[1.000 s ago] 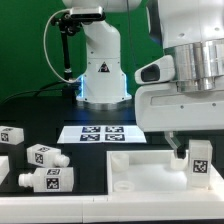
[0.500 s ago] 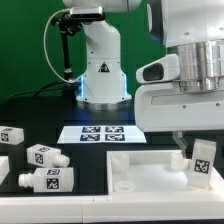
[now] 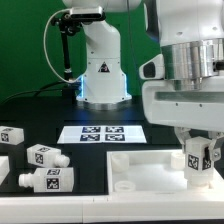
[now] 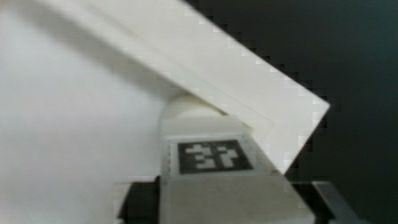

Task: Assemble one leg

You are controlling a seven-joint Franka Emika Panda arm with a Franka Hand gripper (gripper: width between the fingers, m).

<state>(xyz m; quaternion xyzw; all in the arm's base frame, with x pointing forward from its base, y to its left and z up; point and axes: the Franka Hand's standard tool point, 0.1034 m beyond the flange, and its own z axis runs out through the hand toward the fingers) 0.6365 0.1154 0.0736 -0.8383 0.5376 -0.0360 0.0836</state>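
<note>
In the exterior view, you see the arm at that view's right, its end effector closed on one leg, a small white block with a black-and-white tag. The held leg stands upright at the near right corner of the large white tray-like piece, which lies on the dark bench. Three spare legs lie loose at the view's left, and the marker board sits behind the tray.

In the wrist view, you see the tagged leg between the fingers, its far end pressed against the tray's corner.

Judging by this, picking up is done. Whether the peg is fully seated cannot be told, and release remains.
</note>
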